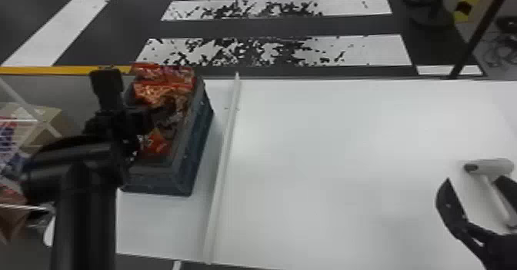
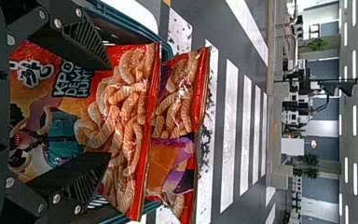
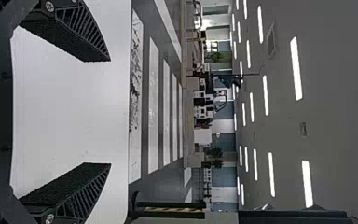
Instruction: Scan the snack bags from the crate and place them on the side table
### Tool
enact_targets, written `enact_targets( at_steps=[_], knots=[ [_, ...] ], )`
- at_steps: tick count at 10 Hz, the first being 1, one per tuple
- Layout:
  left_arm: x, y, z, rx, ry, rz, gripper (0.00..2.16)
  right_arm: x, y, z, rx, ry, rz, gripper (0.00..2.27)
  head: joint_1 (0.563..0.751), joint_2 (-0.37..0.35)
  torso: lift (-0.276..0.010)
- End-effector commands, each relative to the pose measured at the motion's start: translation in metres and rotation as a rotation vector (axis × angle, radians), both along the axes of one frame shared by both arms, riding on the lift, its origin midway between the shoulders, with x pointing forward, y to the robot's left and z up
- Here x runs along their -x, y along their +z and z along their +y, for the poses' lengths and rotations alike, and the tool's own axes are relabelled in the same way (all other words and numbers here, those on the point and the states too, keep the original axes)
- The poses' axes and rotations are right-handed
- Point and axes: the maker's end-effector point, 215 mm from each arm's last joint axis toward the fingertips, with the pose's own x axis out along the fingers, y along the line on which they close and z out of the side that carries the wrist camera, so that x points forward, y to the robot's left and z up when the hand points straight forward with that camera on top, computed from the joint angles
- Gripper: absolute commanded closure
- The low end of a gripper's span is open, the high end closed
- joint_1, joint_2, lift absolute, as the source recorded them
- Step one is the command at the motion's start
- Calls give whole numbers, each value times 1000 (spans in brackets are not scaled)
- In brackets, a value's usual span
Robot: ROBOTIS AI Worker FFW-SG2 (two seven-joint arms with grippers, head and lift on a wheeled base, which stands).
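Note:
At the left of the head view, my left gripper [image 1: 154, 117] is over the blue-grey crate [image 1: 198, 134], above its red snack bags [image 1: 163, 92]. In the left wrist view, my left gripper [image 2: 110, 109] stands open, its two fingers spread across the front snack bag [image 2: 116, 107]. A second bag [image 2: 179, 93] stands behind that one, inside the crate rim [image 2: 133, 23]. My right gripper [image 1: 474, 180] is parked open at the right, beside the white handheld scanner [image 1: 490, 167]; in the right wrist view, nothing is between the fingers of the right gripper [image 3: 110, 112].
A raised white strip [image 1: 225, 154] runs along the white table [image 1: 346, 154] just right of the crate. Left of the arm is a wire basket with a cardboard box [image 1: 46, 125] and colourful packages. Stanchion posts stand on the floor beyond the table's far right.

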Motion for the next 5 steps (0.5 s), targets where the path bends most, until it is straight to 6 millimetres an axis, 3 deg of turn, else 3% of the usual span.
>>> enact_targets(
  at_steps=[1,2,5],
  knots=[
    [-2,-12,0,13,-6,58,653,0,-2,0,1,3,7,80,695,133,-94],
    [0,-20,-3,14,-21,89,967,-1,-2,0,0,6,8,80,695,129,-94],
    [10,-32,-11,-1,-77,134,1342,-1,-2,-3,-4,6,7,80,695,118,-94]
  ],
)
